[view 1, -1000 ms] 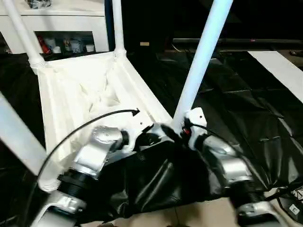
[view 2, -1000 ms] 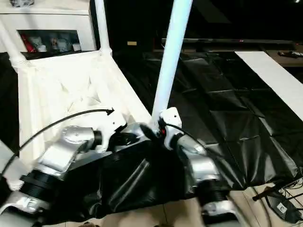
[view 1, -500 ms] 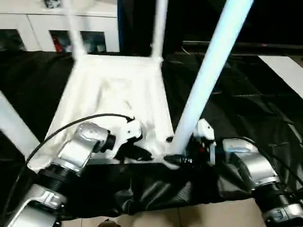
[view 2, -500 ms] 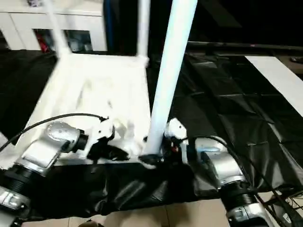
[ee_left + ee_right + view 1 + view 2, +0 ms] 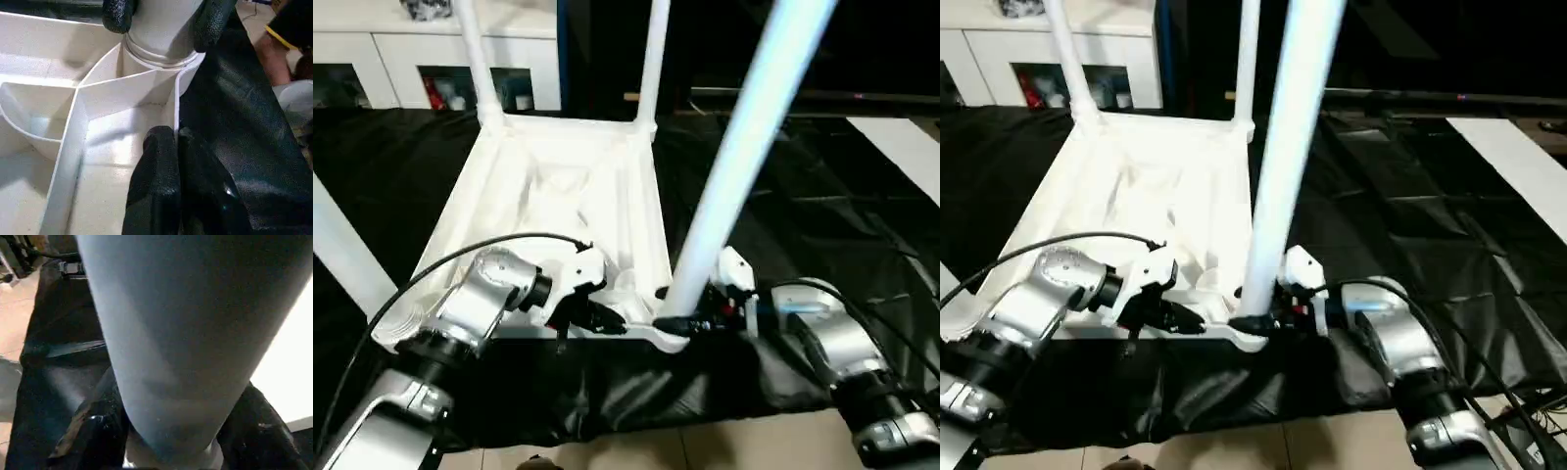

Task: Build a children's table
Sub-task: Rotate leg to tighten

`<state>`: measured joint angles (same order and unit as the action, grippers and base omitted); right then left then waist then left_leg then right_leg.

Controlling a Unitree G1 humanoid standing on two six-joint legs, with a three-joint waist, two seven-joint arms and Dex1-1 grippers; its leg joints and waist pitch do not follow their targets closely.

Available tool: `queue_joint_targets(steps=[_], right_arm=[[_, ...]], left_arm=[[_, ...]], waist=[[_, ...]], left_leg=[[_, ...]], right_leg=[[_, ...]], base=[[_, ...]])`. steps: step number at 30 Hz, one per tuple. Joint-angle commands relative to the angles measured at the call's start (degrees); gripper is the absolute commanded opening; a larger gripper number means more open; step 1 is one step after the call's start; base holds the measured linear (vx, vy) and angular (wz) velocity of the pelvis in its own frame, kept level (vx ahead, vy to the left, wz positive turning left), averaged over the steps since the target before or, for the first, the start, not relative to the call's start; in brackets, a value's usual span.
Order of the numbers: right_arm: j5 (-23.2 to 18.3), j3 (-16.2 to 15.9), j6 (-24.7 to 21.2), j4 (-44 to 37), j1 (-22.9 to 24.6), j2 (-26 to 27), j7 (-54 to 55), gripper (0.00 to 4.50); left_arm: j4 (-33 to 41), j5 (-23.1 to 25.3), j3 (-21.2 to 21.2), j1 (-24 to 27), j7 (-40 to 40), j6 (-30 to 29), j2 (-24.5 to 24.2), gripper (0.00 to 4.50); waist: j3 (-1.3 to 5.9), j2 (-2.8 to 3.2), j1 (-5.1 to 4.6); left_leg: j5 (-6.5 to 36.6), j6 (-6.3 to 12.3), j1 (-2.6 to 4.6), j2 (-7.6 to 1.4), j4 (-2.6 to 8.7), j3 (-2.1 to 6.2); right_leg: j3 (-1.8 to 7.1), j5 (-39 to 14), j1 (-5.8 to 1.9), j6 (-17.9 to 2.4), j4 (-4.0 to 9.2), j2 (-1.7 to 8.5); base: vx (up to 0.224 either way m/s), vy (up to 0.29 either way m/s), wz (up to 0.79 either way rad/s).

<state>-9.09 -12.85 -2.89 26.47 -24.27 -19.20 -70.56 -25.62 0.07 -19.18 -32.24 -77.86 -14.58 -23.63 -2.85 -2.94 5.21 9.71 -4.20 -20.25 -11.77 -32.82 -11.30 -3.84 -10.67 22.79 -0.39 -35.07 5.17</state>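
Table top: a large white rectangular plastic table top lies upside down, ribbed underside facing up, on a black crinkled sheet covering the floor, in the middle of the scene and running from near to far.
Legs: long round white plastic tube legs stand up from its corner sockets; two at the far corners, one thick in view at the near right corner, one at the left edge.
Near right socket: the round socket holds the foot of the near right leg, where two ribs meet the rim.
Left gripper: the left gripper, black-fingered, is pinched closed on the thin near rim of the table top, one finger inside and the other outside, just left of the near right leg.
Right gripper: the right gripper sits at the foot of the near right leg, a black finger on each side of the tube and close against it; whether they are squeezing it I cannot tell.
Arms: silver forearms reach in from the near left and near right.
Beyond: a white cabinet with coloured items on its shelf stands at the far left.
Floor: pale tiles show at the near edge.
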Motion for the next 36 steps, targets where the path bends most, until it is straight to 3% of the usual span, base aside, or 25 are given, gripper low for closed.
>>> queue_joint_targets(steps=[1,3,4,7,8,10,12,15,18,19,20,25,28,30,33,35,36], right_arm=[[1.6,-3.3,-1.6,1.7,0.3,2.5,2.2,1.99],[2.3,-1.9,-2.2,2.3,0.8,4.0,7.5,1.97],[2.3,-1.8,-2.3,2.3,0.8,4.1,7.9,1.97],[3.0,3.3,-4.7,5.4,0.2,10.1,23.6,1.96],[3.0,4.8,-5.5,6.2,-0.1,11.9,28.2,1.96],[2.5,7.2,-6.8,7.7,-0.9,15.1,35.8,1.95],[1.5,9.6,-8.0,9.2,-1.8,18.2,42.6,1.95],[2.6,9.1,-8.7,9.1,-2.1,20.4,46.1,1.95],[4.4,7.8,-7.5,7.6,-1.4,21.9,45.6,1.95],[4.7,7.9,-7.3,7.0,-1.2,22.0,45.6,1.95],[4.7,8.0,-7.3,6.8,-1.1,21.9,45.7,2.51],[4.8,7.4,-6.9,6.3,-1.8,19.3,44.3,2.93],[4.1,6.7,-6.0,5.2,-2.1,15.1,36.8,2.93],[4.1,6.1,-5.6,4.8,-2.1,12.8,31.7,2.93],[3.0,3.8,-4.2,3.2,-1.4,8.0,20.0,2.93],[2.4,2.4,-3.5,2.0,-0.7,5.8,14.6,2.93],[2.1,0.8,-2.7,0.9,-0.3,3.4,9.5,2.93]], left_arm=[[-0.9,1.3,-0.9,-2.2,4.3,0.4,2.6,0.0],[-1.1,1.1,0.3,-2.4,7.6,-0.6,3.8,0.0],[-1.1,1.1,0.4,-2.4,7.8,-0.7,3.9,0.0],[-0.3,1.3,2.5,-2.9,15.2,-3.9,7.1,0.0],[0.3,1.5,2.8,-2.8,17.2,-4.9,8.1,0.0],[1.8,1.9,3.5,-2.6,21.1,-7.4,10.4,0.0],[3.3,2.4,4.1,-2.4,25.3,-9.7,13.0,0.0],[6.2,2.7,4.1,-1.2,28.4,-12.3,15.6,0.0],[8.8,2.4,2.7,0.8,28.4,-13.4,17.0,0.0],[8.9,2.4,2.2,1.1,28.1,-12.8,16.8,0.0],[8.9,2.3,1.9,1.2,27.7,-12.3,16.6,0.0],[9.1,2.2,1.6,1.3,26.4,-10.8,14.8,0.0],[9.1,1.9,0.9,1.4,22.4,-9.1,11.8,0.0],[9.5,1.4,0.7,1.7,19.6,-8.1,10.2,0.0],[9.2,0.6,0.3,1.8,15.0,-6.1,7.5,0.0],[9.1,0.3,0.1,1.8,12.8,-5.1,6.4,0.0],[9.0,-0.5,-0.2,1.8,10.0,-4.0,5.3,0.0]], waist=[[2.72,0.48,-0.25],[2.67,0.1,-0.29],[2.65,0.26,-0.24],[2.57,0.37,-0.76],[2.57,0.51,-1.36],[2.7,0.56,-2.12],[2.95,1.11,-2.92],[3.06,1.26,-3.44],[2.91,0.57,-3.5],[2.92,0.64,-3.4],[2.9,0.72,-3.32],[3.08,0.91,-2.91],[3.29,0.93,-2.77],[3.46,0.98,-2.66],[3.73,0.72,-2.27],[3.74,0.93,-1.82],[3.76,0.74,-1.32]], left_leg=[[20.2,-0.37,0.71,-1.55,4.06,1.17],[21.7,-0.62,1.15,-1.42,3.83,1.29],[21.5,-0.72,1.14,-1.46,3.89,1.41],[22.9,-1.95,1.03,-1.45,4.13,1.8],[23.6,-2.69,0.56,-1.35,4.32,2.18],[24.9,-3.17,0.3,-1.25,4.42,2.6],[25.9,-2.9,0.19,-1.46,4.71,3.1],[25.4,-2.39,-0.17,-1.54,4.95,3.09],[25.4,-1.42,0.17,-1.27,4.61,2.58],[24.6,-1.15,0.07,-1.22,4.63,2.56],[24.0,-0.8,0.31,-1.24,4.59,2.43],[22.1,-0.49,0.67,-1.41,4.5,2.03],[19.6,0.35,-0.04,-1.47,4.48,1.94],[18.3,0.7,0.13,-1.51,4.22,1.74],[13.9,2.15,-0.25,-1.4,3.86,1.49],[11.7,3.33,0.11,-1.56,3.65,1.19],[10.6,3.64,0.2,-1.62,3.64,1.19]], right_leg=[[2.37,-23.9,-1.87,-9.2,5.57,3.09],[2.31,-30.6,-1.48,-6.9,6.36,3.36],[2.3,-31.3,-1.49,-6.5,6.36,3.44],[1.87,-34.4,-1.19,-5.1,6.66,3.42],[1.45,-35.6,-1.57,-4.3,6.76,3.51],[0.95,-36.5,-1.82,-3.3,7.02,3.54],[0.59,-31.9,-2.15,-4.8,7.11,3.59],[0.41,-24.9,-2.48,-6.6,6.83,3.37],[0.67,-25.5,-2.06,-7.0,7.12,3.5],[0.73,-25.5,-2.15,-6.9,7.08,3.51],[0.83,-25.3,-1.93,-6.7,7.12,3.39],[1.18,-20.7,-1.71,-8.3,6.68,3.22],[1.26,-16.8,-2.43,-9.2,6.01,3.09],[1.32,-14.8,-2.36,-10.3,5.78,3.1],[1.29,-9.7,-3.09,-12.0,5.13,2.97],[1.43,-6.1,-2.77,-13.4,4.68,2.93],[1.34,-5.1,-2.93,-14.0,4.63,2.94]], base=[[0.0,0.0,0.0],[0.0,0.0,0.0],[0.0,0.0,0.0],[0.0,0.0,0.0],[0.0,0.0,0.0],[-0.043,0.032,-0.19],[-0.018,0.019,-0.09],[0.0,0.0,0.0],[0.0,0.0,0.0],[0.0,0.0,0.0],[0.0,0.0,0.0],[0.0,0.0,0.0],[0.0,0.0,0.0],[0.0,0.0,0.0],[0.0,0.0,0.0],[0.0,0.0,0.0],[0.0,0.0,0.0]])
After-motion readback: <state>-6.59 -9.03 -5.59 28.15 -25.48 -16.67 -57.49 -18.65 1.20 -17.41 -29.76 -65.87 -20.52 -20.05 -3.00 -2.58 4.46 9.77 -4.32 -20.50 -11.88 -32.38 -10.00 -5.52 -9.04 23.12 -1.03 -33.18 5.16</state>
